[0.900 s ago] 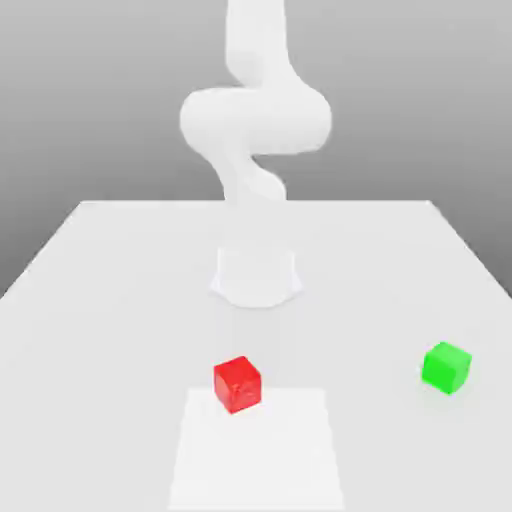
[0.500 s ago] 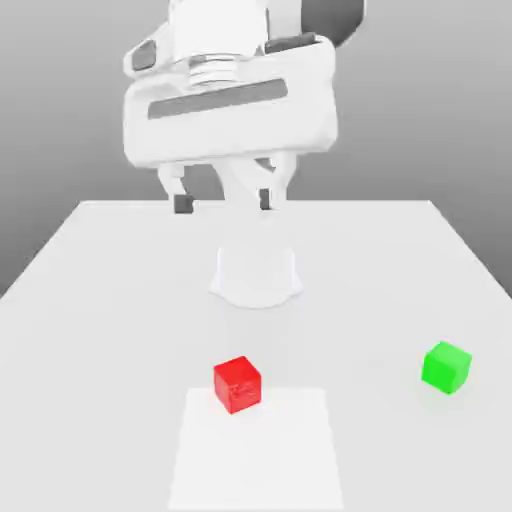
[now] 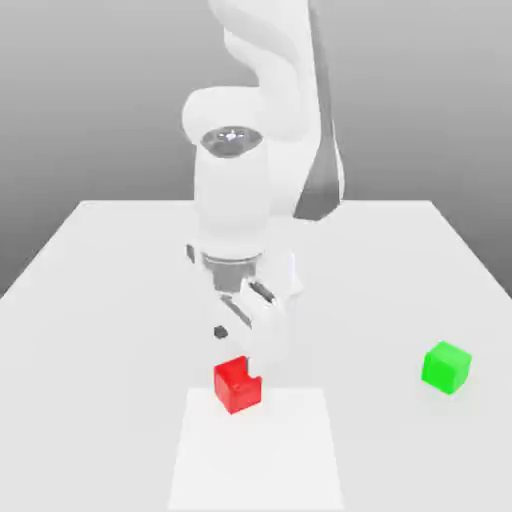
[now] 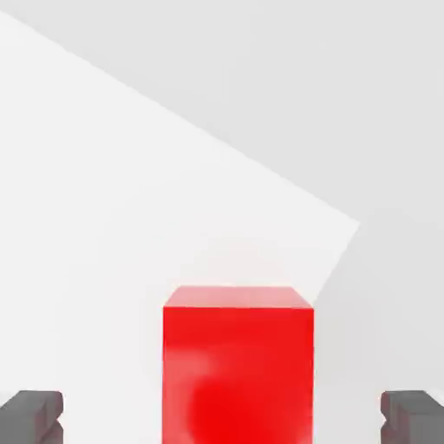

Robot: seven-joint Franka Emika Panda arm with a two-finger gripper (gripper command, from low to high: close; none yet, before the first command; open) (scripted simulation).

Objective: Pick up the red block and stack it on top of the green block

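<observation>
- The room is a plain grey backdrop, lighter at the top of the exterior view and darkening toward the far edge of the table.
- The table (image 3: 90,300) is a flat, matte white slab with straight edges that narrow toward the back.
- A brighter white square patch (image 3: 255,455) lies flat on the near part of the table, roughly centred in the exterior view; in the hand view its edge cuts diagonally across the tabletop to a corner.
- The white Panda arm (image 3: 235,200) stands on a round base at mid-table and bends down over the front of the surface.
- The red block (image 3: 236,385) sits at the far edge of the bright patch, near its corner on the exterior view's left, resting flat on the table.
- The gripper (image 3: 240,345) hangs directly over the red block, its white hand covering the block's upper rear corner in the exterior view.
- The fingers are spread wide apart: in the hand view the two dark fingertips (image 4: 30,414) stand well clear of the red block (image 4: 237,368) on either side, touching nothing.
- The green block (image 3: 446,367) rests on bare table at the exterior view's right, well apart from the red block and outside the bright patch.
</observation>
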